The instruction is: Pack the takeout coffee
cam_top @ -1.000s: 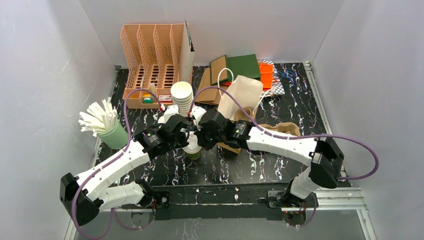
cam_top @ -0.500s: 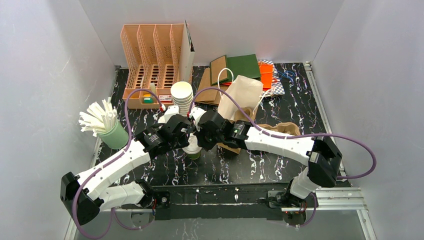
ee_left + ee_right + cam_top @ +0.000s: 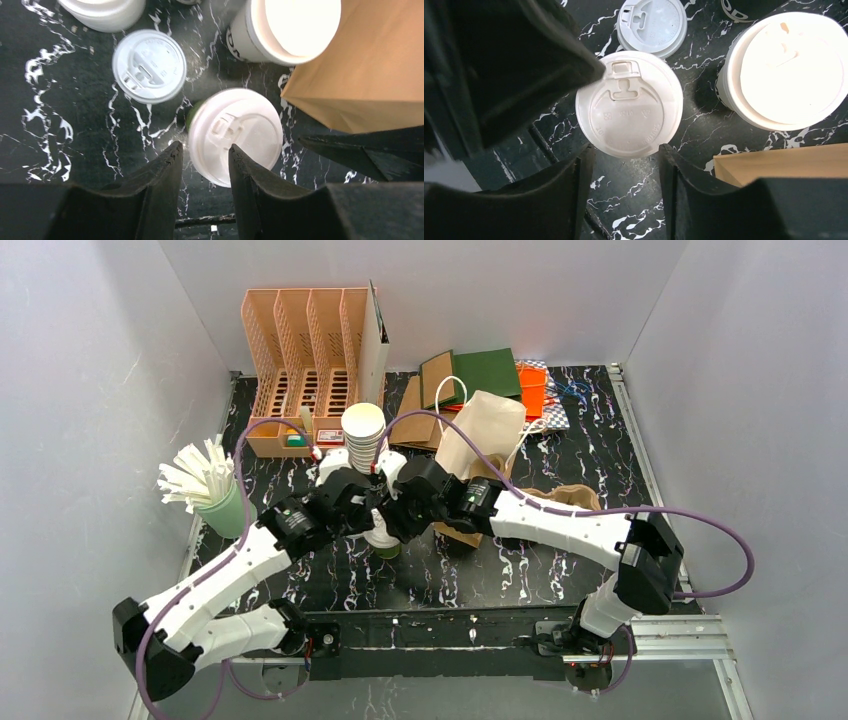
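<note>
Black marbled tabletop (image 3: 560,490), white walls round it. Both arms meet at centre over the takeout coffee (image 3: 384,540), a green-walled cup with its white sip lid on, standing upright on the table.

My left gripper (image 3: 206,147) is released. The fingers are partly apart and the gap is narrower than the lid. In the left wrist view the lid's 9 o'clock edge shows in the gap and the 3 o'clock finger overlaps the lid. Contact I can't tell.

My right gripper (image 3: 626,147) is released too. Its fingers sit at the lid's 6 o'clock with the lid beyond the tips, not clamped. In that view the other arm's body covers the lid's 10 o'clock edge.

- Loose flat lid (image 3: 149,66): on the table just beside the cup, at its 11 o'clock in the left wrist view.
- Brown paper bag (image 3: 370,65): at 2 o'clock there, just beside.
- Stack of lidless cups (image 3: 363,430): top view, 12 o'clock from the coffee, near.
- Peach organiser (image 3: 300,350): 11 o'clock, well apart.
- Straw holder (image 3: 225,505): 9 o'clock, well apart.
</note>
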Robot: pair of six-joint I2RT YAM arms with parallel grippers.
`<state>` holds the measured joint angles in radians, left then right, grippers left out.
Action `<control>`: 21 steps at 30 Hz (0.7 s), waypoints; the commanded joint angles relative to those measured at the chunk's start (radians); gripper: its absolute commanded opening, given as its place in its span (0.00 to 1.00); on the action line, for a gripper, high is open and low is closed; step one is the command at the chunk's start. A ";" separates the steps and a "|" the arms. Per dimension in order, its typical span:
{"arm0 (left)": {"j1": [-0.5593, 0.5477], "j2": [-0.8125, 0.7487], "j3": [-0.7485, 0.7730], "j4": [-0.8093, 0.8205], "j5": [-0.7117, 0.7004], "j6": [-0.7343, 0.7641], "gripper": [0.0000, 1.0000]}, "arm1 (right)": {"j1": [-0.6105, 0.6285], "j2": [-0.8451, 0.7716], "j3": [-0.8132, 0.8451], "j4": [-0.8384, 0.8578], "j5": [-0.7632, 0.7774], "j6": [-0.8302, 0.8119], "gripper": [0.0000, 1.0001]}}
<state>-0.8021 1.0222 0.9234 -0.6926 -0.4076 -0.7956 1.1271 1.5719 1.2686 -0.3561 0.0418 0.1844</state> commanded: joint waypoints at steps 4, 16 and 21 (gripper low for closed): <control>0.269 -0.086 -0.010 0.021 0.195 0.105 0.38 | 0.000 0.009 0.108 -0.065 -0.003 -0.034 0.93; 0.435 -0.119 -0.125 0.140 0.407 0.127 0.55 | 0.018 0.154 0.255 -0.183 0.043 -0.027 0.98; 0.456 -0.127 -0.168 0.151 0.441 0.122 0.55 | 0.024 0.184 0.283 -0.204 0.085 -0.023 0.98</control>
<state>-0.3637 0.9134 0.7822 -0.5579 -0.0212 -0.6792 1.1423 1.7489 1.4876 -0.5285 0.0845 0.1581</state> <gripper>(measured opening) 0.553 0.983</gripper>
